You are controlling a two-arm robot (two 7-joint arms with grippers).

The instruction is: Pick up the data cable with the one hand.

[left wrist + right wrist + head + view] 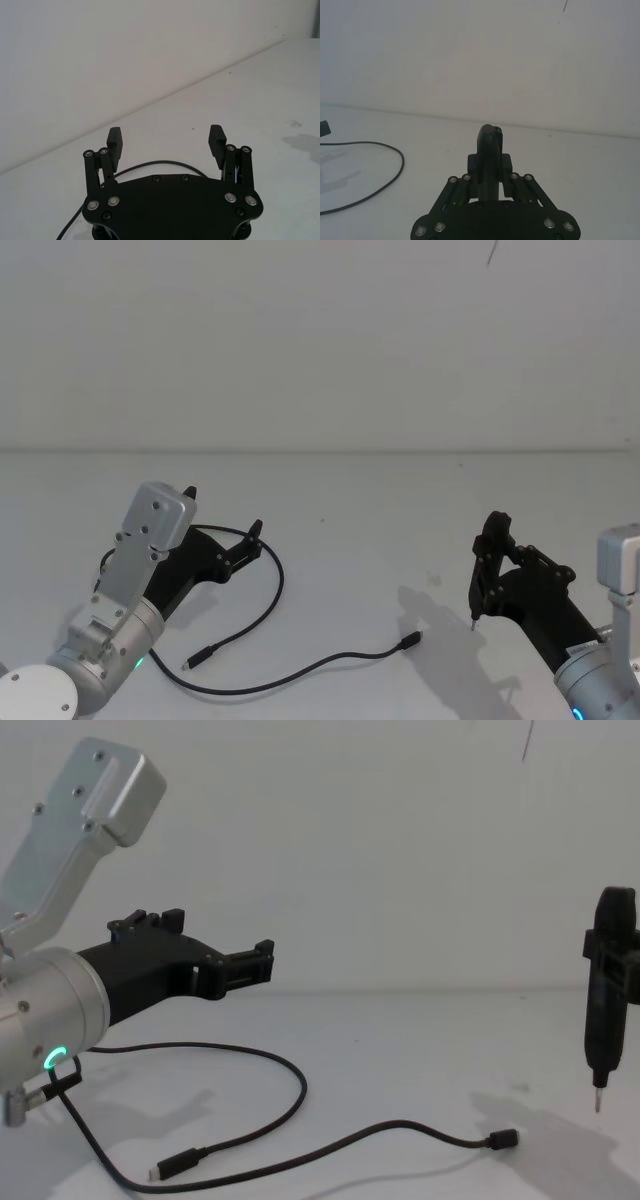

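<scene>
On the left, the left gripper (pixel 166 136) hovers, fingers spread, above the cable (pixel 280 580): approach, I'd say; next, drop and close. Right gripper (pixel 492 545), parked, clenches a tool (pixel 600 1040).

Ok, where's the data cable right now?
In the head view the data cable lies on the table, left of centre, its loop beneath the open left gripper and one plug ending short of the pen-like tool in the shut right gripper.
</scene>
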